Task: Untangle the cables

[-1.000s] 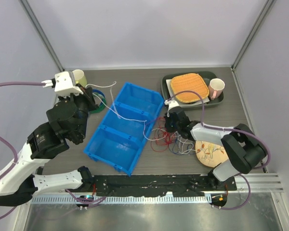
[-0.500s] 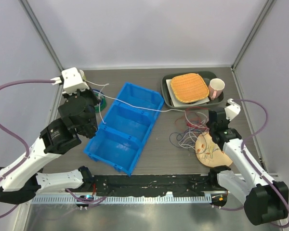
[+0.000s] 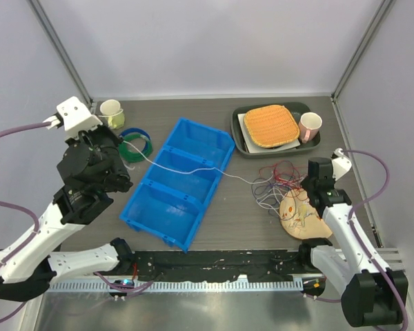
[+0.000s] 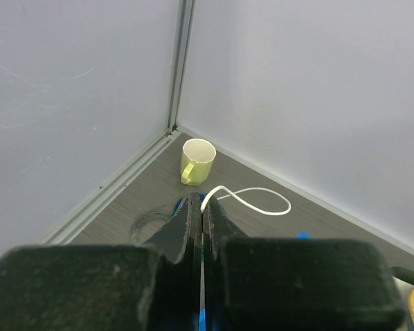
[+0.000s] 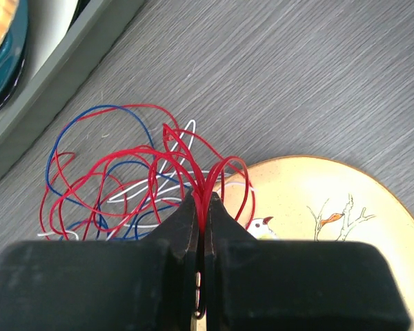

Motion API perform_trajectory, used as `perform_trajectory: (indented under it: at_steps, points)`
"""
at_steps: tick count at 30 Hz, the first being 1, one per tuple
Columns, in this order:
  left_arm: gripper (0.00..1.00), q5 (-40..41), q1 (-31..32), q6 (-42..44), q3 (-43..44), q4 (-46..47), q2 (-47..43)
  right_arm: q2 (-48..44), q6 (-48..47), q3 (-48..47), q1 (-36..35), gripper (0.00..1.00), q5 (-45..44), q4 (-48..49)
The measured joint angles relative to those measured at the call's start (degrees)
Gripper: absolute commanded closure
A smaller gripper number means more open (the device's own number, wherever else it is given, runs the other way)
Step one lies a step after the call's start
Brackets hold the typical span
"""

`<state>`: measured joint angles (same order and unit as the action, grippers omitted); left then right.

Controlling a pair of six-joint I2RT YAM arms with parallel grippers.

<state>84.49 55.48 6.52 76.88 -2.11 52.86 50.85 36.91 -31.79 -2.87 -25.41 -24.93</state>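
I saw the table [image 5: 297, 69] as matt grey with a fine wood-like grain. The blue bin [image 3: 162, 207] looked like smooth, slightly glossy plastic. Right of the bin, the cables [image 5: 199, 181] had shiny smooth sleeves, the plate [image 5: 297, 186] looked glazed, and the right gripper [image 5: 201, 201] was matt black and faintly grainy. Left of the bin, the mug [image 4: 196, 160] shone softly.

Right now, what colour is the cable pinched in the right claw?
Red: the right claw is shut on red cable loops, clearest in the right wrist view.
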Motion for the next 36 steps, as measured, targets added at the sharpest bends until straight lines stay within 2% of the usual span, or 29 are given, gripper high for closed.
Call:
perform_trajectory:
  at_steps: [5,11,14,16,22,25,29,36]
  points:
    - [1.00,-0.11,0.00,0.20,0.50,0.15,2.29,-4.28,-2.36,1.01,0.07,0.99,4.68,0.92]
    - [1.00,-4.33,0.00,-2.12,6.99,-4.70,7.43,-5.99,-6.10,3.76,0.11,0.99,24.90,8.81]
    - [1.00,-10.60,0.00,-6.56,11.65,-10.03,9.16,-5.81,-6.86,5.20,-0.11,0.99,30.10,10.75]
    - [1.00,-16.55,-0.02,-9.38,12.55,-13.22,9.25,-5.29,-7.06,5.25,-0.09,0.99,30.40,10.69]
    - [1.00,-43.28,-0.02,-15.39,11.34,-21.92,12.17,-4.83,-7.26,5.29,-0.04,0.99,32.72,11.65]
    - [1.00,-51.12,1.20,-16.87,9.44,-23.47,16.52,-5.25,-7.28,5.29,-0.02,0.99,32.65,11.58]
    - [1.00,-54.77,4.96,-18.45,4.31,-24.85,23.93,-5.60,-7.26,5.29,0.00,0.99,30.38,10.91]
    - [1.00,-55.41,10.69,-21.81,-1.51,-25.92,34.88,-5.33,-7.04,5.27,0.00,0.99,26.71,8.76]
